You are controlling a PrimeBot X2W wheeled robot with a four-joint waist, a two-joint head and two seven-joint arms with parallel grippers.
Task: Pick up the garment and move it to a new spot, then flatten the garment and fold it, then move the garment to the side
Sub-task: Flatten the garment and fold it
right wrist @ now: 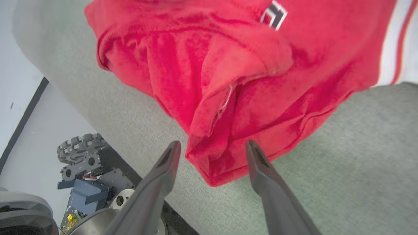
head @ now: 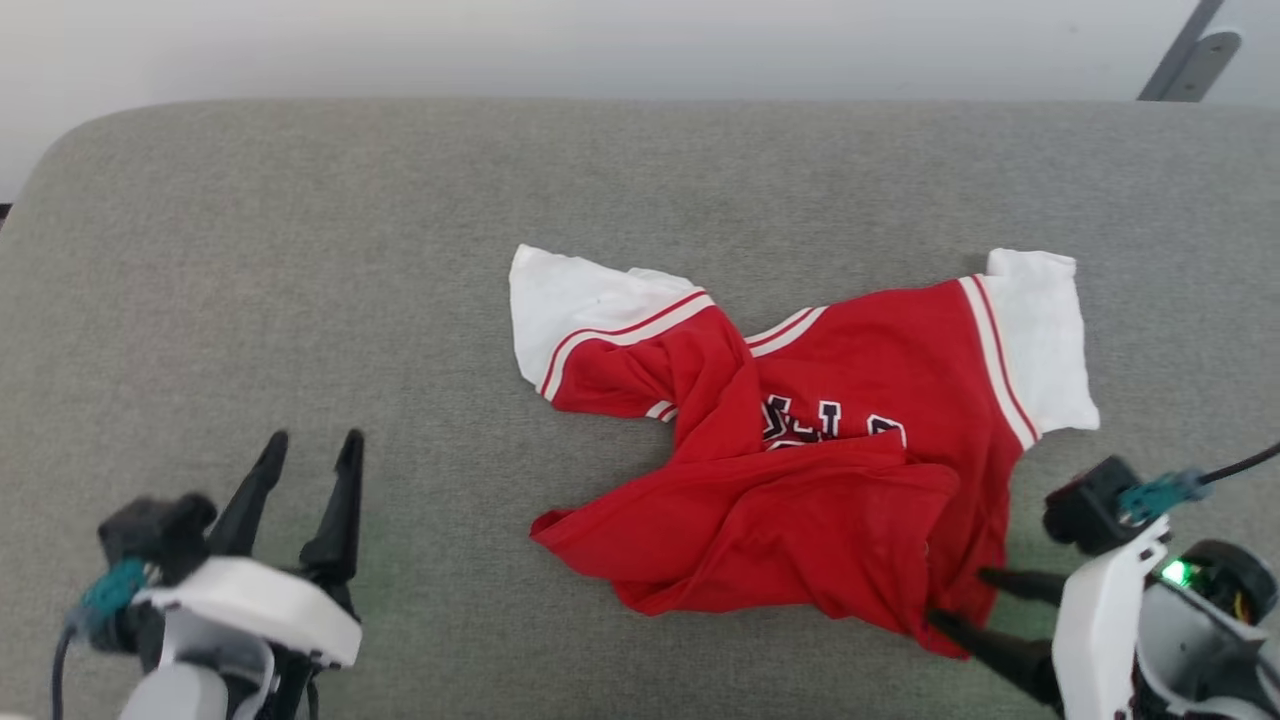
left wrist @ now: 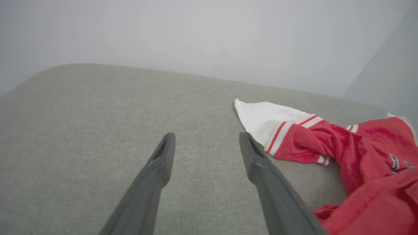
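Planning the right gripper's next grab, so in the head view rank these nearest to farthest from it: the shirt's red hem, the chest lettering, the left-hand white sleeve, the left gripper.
From the right gripper:
1. Red hem, right at its fingertips, lower right.
2. Chest lettering, up and to the left.
3. Left-hand white sleeve, farther up and left.
4. Left gripper, at the lower left.

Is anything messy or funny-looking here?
Yes. The garment lies crumpled on the grey cushion: its red lower part is bunched up over the lettering, and the fabric beside one white sleeve is twisted.
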